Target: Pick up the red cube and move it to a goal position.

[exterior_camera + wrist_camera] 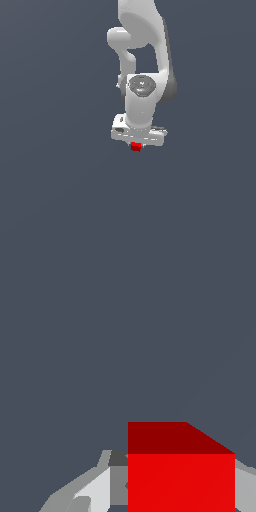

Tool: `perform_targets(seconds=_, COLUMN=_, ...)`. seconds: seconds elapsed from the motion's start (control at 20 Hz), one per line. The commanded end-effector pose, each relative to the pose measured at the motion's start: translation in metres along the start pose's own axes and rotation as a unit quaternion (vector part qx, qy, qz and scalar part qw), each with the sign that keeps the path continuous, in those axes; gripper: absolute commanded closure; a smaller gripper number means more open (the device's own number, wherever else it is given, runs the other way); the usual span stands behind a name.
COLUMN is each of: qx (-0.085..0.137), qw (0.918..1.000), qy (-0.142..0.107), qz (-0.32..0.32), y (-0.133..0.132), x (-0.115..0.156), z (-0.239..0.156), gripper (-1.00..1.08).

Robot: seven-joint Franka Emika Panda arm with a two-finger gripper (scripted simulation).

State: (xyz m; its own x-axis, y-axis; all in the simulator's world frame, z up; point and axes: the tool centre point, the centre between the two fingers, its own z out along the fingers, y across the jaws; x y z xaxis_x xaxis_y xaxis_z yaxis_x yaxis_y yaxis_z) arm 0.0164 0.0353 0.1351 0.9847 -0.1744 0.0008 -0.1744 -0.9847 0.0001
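The red cube (135, 146) is a tiny bright red block showing just under the white gripper (136, 145) in the exterior view. In the wrist view the red cube (181, 476) fills the space between the two grey-white fingers (97, 490), which press on its sides. The gripper is shut on the cube. The white arm hangs down from the top of the exterior view, and the gripper's body hides most of the fingers there. I cannot tell from these frames whether the cube rests on the surface or is held above it.
A plain dark grey-blue surface (60, 190) fills the rest of both views. No other object or marker shows.
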Motion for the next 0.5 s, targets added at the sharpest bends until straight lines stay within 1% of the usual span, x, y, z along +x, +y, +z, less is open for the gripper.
perform_targets(seconds=0.0, qx=0.0, qw=1.0, qy=0.0, qz=0.0, y=-0.002, x=0.007, z=-0.01, gripper=1.08)
perform_targets(seconds=0.2, qx=0.0, qw=1.0, qy=0.0, qz=0.0, y=-0.004, x=0.013, z=-0.018, gripper=1.08)
perform_targets(seconds=0.45, qx=0.0, qw=1.0, qy=0.0, qz=0.0, y=-0.004, x=0.015, z=-0.019, gripper=1.08)
